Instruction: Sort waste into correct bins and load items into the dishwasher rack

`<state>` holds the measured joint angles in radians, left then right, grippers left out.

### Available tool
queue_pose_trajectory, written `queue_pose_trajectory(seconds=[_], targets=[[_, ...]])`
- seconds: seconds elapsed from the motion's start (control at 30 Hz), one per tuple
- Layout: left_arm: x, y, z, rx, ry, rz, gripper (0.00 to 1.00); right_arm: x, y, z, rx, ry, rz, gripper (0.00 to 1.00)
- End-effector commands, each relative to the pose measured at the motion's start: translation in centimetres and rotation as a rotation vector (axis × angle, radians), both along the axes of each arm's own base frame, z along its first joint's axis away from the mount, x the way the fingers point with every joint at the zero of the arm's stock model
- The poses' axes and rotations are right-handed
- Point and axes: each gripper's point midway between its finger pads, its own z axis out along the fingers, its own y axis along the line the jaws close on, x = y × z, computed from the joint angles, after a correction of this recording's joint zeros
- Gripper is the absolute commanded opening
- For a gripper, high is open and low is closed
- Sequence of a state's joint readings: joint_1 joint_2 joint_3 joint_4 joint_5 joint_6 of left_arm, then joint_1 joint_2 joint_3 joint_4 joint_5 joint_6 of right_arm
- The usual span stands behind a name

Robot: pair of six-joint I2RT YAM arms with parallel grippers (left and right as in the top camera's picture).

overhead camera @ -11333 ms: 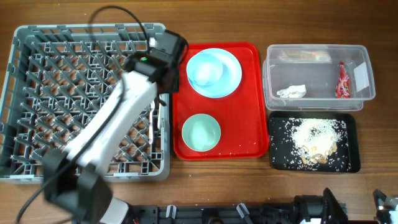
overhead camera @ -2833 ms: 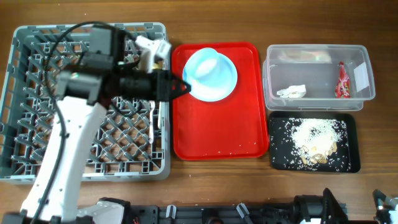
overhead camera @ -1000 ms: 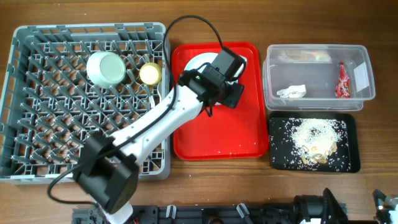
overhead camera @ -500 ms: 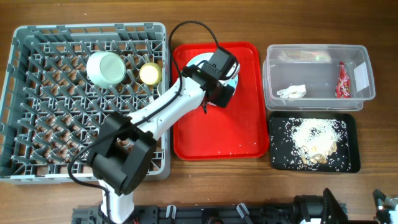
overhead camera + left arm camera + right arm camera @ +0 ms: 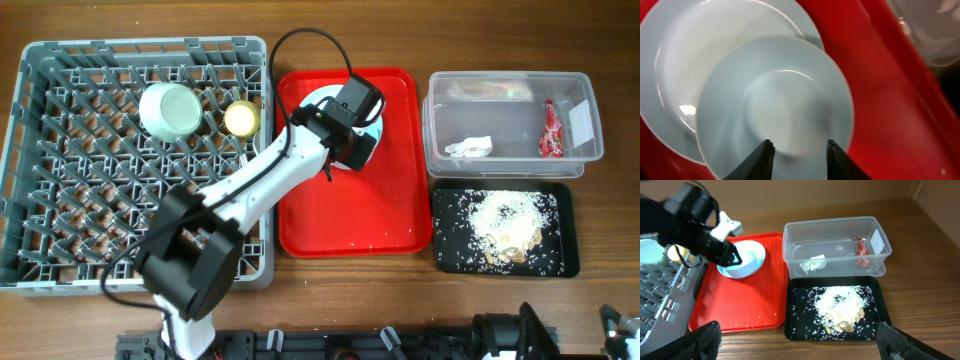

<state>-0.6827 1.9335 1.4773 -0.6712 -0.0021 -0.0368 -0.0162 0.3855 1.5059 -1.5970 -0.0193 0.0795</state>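
We see the left arm [image 5: 250, 185] rising from the table's near edge, left of the red serving tray [image 5: 350, 215]. It slants across the tray-side edge of the grey dishwasher rack [image 5: 60, 150] and ends, wrist bent down, over the tray's far half.

In the rack, well left of the tray, sits the mint-green bowl [image 5: 172, 110]. The yellow-green cup [image 5: 241, 118] stands between that bowl and the tray's far left corner.

From overhead the wrist hides nearly all of the pale-blue plate [image 5: 312, 100] on the tray; only slivers of its rim show. The left wrist camera shows more: a smaller pale-blue dish [image 5: 775, 100] lies on the plate, off-centre.

The left gripper [image 5: 800, 146] hangs above that dish with its fingers spread (a plain gap shows between the two dark tips), pinching nothing. The dish's bowl is straight ahead of the tips and its near rim runs beneath them. We cannot tell whether they touch it.

The right wrist camera, looking from the near side right of the tray, shows the stack side-on. The right gripper [image 5: 797, 332] appears there only as blurred fingers at the lower corners, wide apart.

Right of the tray stands the clear tub [image 5: 435, 130], holding the white tissue [image 5: 470, 148] and the red wrapper [image 5: 549, 130]. Nearer us, the black tray [image 5: 445, 255] carries the rice scraps [image 5: 510, 215].
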Motion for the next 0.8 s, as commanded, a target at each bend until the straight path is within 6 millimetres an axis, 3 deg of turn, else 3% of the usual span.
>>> queue_pose_trajectory(seconds=[0.0,0.1,0.47,0.57,0.6,0.7,0.77], targets=[[-2.0,-2.0,4.0,-0.085,-0.012,-0.161,0.40,-0.2,0.2,0.0,0.008,-0.010,0.008,1.00],[-3.0,-2.0,2.6,-0.077,0.050,-0.209,0.41,-0.2,0.2,0.0,0.008,-0.010,0.008,1.00],[-2.0,-1.8,-2.9,0.002,0.099,-0.211,0.37,-0.2,0.2,0.0,0.008,-0.010,0.008,1.00],[-1.3,-1.5,-2.8,0.010,0.079,-0.196,0.17,-0.2,0.2,0.0,0.008,-0.010,0.008,1.00],[-1.1,-1.5,-2.5,0.002,0.073,-0.187,0.06,-0.2,0.2,0.0,0.008,-0.010,0.008,1.00],[-0.6,-1.7,-0.6,-0.025,0.041,-0.175,0.04,-0.2,0.2,0.0,0.008,-0.010,0.008,1.00],[-0.2,-2.1,2.2,-0.071,0.012,-0.131,0.04,-0.2,0.2,0.0,0.008,-0.010,0.008,1.00]])
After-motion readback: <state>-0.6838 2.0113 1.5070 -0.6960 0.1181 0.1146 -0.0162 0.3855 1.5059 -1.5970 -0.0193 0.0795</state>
